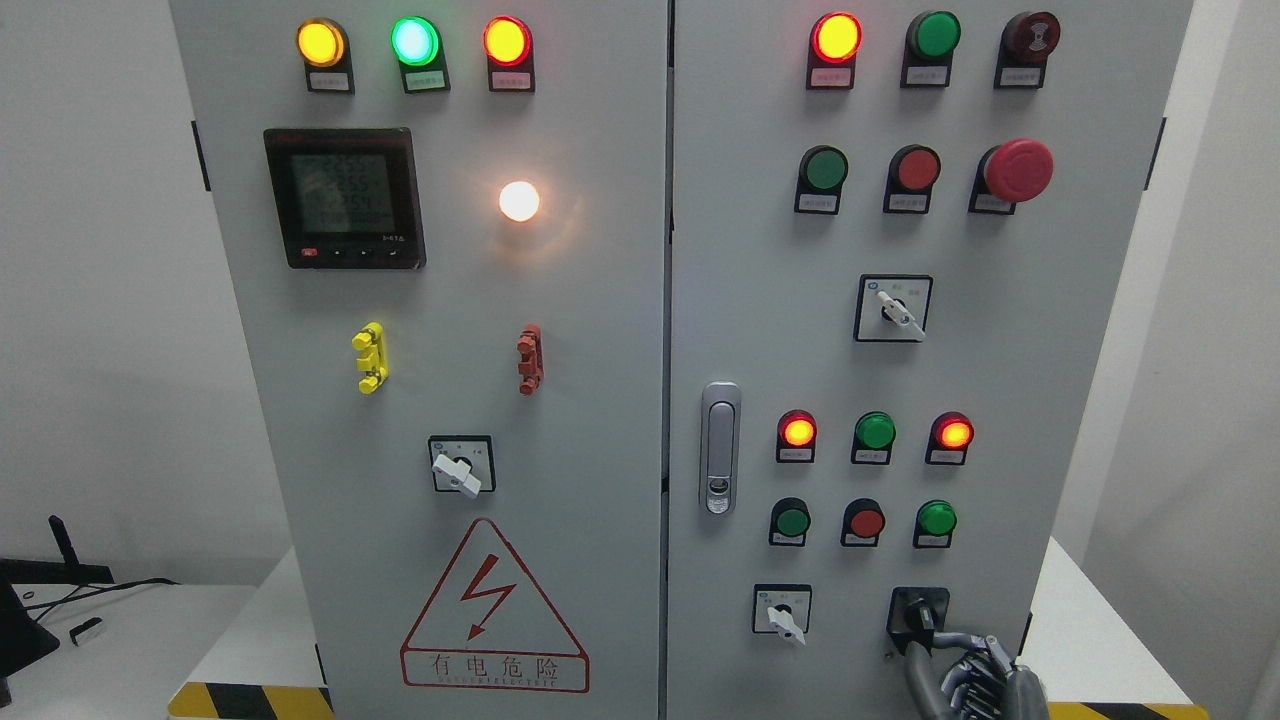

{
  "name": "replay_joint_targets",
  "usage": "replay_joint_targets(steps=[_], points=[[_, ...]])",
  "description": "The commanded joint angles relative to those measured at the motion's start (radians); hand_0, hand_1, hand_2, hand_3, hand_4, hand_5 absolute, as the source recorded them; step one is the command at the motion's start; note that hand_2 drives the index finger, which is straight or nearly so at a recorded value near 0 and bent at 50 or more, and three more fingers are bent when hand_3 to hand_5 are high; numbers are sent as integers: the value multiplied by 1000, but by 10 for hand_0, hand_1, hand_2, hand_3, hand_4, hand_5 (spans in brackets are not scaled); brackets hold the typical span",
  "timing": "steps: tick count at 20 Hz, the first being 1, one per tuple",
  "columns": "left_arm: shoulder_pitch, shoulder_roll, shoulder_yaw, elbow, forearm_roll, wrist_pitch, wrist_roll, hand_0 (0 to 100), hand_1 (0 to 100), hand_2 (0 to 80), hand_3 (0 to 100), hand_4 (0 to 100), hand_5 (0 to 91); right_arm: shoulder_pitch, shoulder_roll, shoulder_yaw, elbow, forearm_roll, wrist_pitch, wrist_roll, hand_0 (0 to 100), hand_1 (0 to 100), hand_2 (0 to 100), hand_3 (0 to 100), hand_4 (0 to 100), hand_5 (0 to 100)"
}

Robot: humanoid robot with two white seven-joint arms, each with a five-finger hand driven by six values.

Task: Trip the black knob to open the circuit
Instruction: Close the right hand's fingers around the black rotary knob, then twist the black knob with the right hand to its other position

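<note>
The black knob (918, 610) sits on a black square plate at the bottom right of the grey cabinet's right door (1000, 380). My right hand (962, 660) comes up from the bottom edge just below and to the right of it. Its grey fingers (975, 648) curl up against the knob's lower right side and grip its lever. The palm and wrist are cut off by the frame's bottom edge. My left arm is not in view.
The right door carries lit and unlit round lamps, push buttons, a red mushroom stop button (1018, 170), two white-handled selector switches (893, 310) (782, 612) and a door latch (720, 447). The left door has a meter (344, 197) and another selector (461, 466).
</note>
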Motion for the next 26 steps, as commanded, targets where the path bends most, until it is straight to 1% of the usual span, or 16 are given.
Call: replay_joint_targets(steps=[1, 26], points=[[0, 1, 0, 0, 5, 0, 0, 120, 389, 0, 0, 0, 0, 0, 2, 2, 1, -1, 1, 6, 375, 693, 498, 886, 982, 1000], [0, 1, 0, 0, 5, 0, 0, 120, 389, 0, 0, 0, 0, -11, 5, 17, 1, -1, 10, 7, 384, 688, 518, 901, 988, 1000]])
